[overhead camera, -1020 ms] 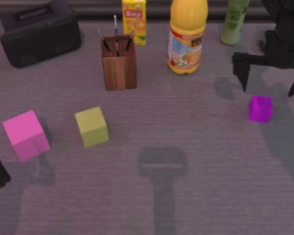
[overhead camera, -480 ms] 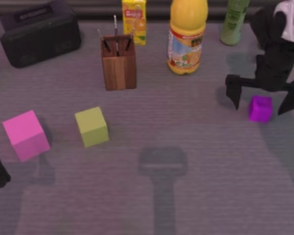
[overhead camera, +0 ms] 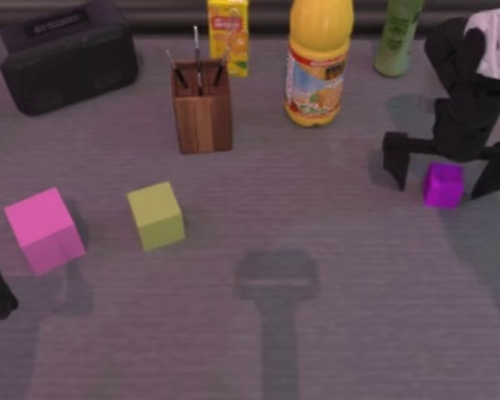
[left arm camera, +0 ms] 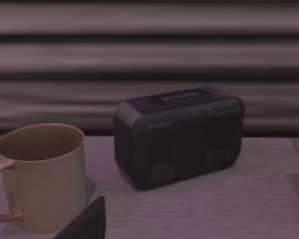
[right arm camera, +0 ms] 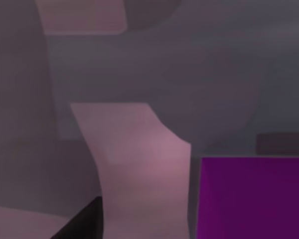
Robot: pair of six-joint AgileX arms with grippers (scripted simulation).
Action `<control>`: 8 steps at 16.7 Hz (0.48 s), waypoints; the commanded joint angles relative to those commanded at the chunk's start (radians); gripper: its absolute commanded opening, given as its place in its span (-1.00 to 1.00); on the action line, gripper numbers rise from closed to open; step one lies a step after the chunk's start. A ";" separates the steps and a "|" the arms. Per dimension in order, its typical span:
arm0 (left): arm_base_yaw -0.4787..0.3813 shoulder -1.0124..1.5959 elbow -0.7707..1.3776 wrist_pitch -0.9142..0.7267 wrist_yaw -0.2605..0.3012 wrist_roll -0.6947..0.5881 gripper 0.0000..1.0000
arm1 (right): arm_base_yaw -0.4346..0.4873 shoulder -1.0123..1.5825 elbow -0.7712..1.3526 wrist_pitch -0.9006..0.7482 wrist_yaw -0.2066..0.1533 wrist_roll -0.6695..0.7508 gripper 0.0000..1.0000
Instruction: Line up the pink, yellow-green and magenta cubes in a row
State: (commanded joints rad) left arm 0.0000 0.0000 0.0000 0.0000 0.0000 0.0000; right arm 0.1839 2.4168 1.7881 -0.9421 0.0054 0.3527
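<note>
Right arm partly cut off by the top view's right edge; only its dark links and a white patch show. Right gripper [overhead camera: 444, 175] straddles the magenta cube [overhead camera: 443, 185], one finger [overhead camera: 395, 160] to the cube's left, the other near the frame's right edge, both apart from the cube: jaws spread wide, holding nothing. Right wrist view shows the magenta cube [right arm camera: 254, 196] cropped at the frame edge, with one dark fingertip corner; the rest is table and shadow, hard to read.

Left arm parked at the table's left edge, only a dark sliver visible; fingers cannot be judged. Its wrist view shows a mug [left arm camera: 42, 174] and a black speaker [left arm camera: 179, 134].

Compared with half a second ago, the right gripper sits almost the same, fingers a shade lower around the cube; cubes unmoved.

Pink cube [overhead camera: 44, 229] far left, yellow-green cube [overhead camera: 156, 215] near it to the right, magenta well apart at the right. All three sit flat, slightly turned; no long axis.
</note>
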 joint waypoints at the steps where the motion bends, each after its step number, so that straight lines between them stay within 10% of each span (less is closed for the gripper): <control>1: 0.000 0.000 0.000 0.000 0.000 0.000 1.00 | 0.000 0.000 0.000 0.000 0.000 0.000 0.55; 8: 0.000 0.000 0.000 0.000 0.000 0.000 1.00 | 0.000 0.000 0.000 0.000 0.000 0.000 -0.51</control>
State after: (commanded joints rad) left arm 0.0000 0.0000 0.0000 0.0000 0.0000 0.0000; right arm 0.1839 2.4168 1.7881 -0.9421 0.0054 0.3527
